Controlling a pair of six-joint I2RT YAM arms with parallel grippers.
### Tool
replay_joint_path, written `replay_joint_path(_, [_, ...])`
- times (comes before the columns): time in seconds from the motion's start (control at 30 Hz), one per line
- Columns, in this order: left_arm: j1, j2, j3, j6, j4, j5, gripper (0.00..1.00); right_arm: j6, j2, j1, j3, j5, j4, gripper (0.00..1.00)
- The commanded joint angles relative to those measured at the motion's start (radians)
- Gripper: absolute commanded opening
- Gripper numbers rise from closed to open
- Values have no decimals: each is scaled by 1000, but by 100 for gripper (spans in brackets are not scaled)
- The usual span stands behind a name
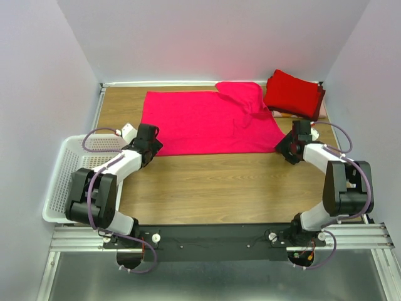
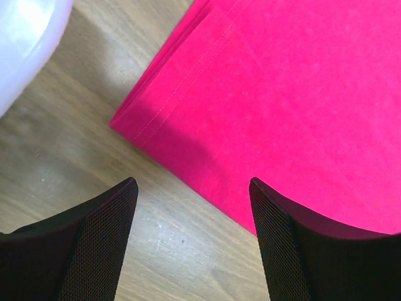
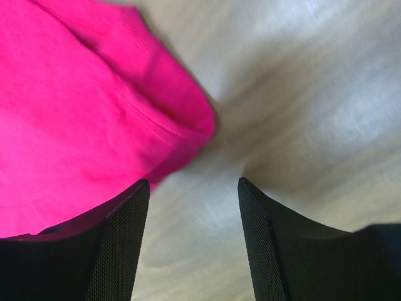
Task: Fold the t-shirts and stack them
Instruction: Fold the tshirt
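A bright pink-red t-shirt (image 1: 207, 122) lies spread flat across the far half of the table, its right sleeve bunched near the back. A stack of deeper red folded t-shirts (image 1: 293, 94) sits at the back right corner. My left gripper (image 1: 152, 147) is open and empty at the shirt's near left corner (image 2: 135, 128); its right finger lies over the hem. My right gripper (image 1: 287, 148) is open and empty at the shirt's near right corner (image 3: 188, 125), with bare table between the fingers.
A white lattice basket (image 1: 69, 169) stands at the left table edge beside my left arm. White walls close in the table on the left, back and right. The near half of the wooden table (image 1: 225, 188) is bare wood.
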Motion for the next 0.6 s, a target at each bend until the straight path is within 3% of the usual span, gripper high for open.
replay_joint_path(0.0, [9,10,-37,-60,-130,-90,80,37,47,-10,35,24,70,65])
replay_joint_path(0.37, [-20,-33,-37,-70,-179,-119,80,86,36,-10,33,82,138,58])
replay_joint_path(0.57, [-21,-73,-56,-79,-193,-122,80,83,-53,-10,-14,82,150,61])
